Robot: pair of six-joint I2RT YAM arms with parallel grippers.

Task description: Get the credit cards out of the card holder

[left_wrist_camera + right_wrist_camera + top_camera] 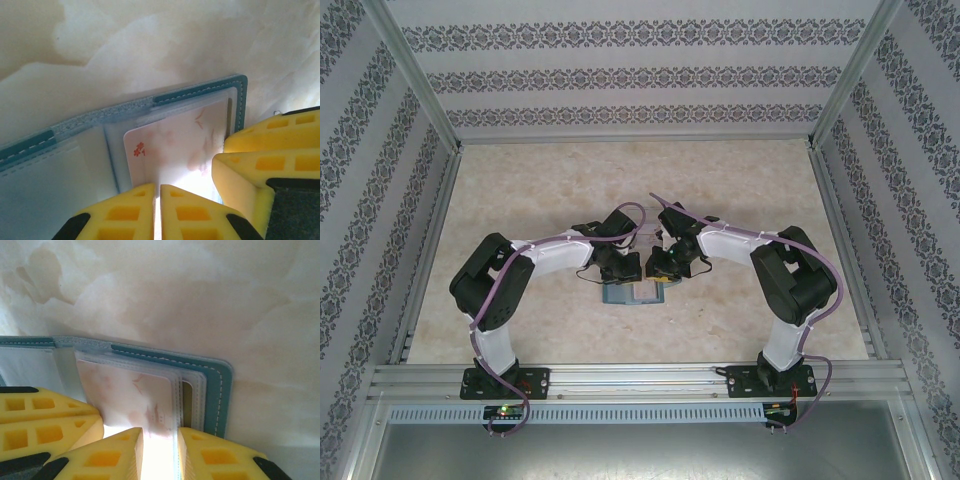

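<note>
Mid-extraction, first of the credit cards. At desk [740, 190] centre, between both arms: card holder [635, 293], opened flat, teal border showing. Inside its clear sleeve [112, 150]: pale card [175, 145] with red mark, looks mostly seated. Olive sliver [188, 405] in next slot, probably another card.

Left tool [157, 212]: narrow, thin slit only, at pale card's near edge. Can't tell whether pinching card, sleeve or both. Right tool [160, 455]: moderately apart, straddling same card edge, not clamped as far as visible.

To do this well:
- Pin card holder with one tool.
- Pinch pale card alone with the other, not the sleeve film.
- Pull straight along slot axis, low and slow, no twisting.
- Watch for card holder lifting or sliding along with card.
- Re-grip deeper on any slip.
</note>
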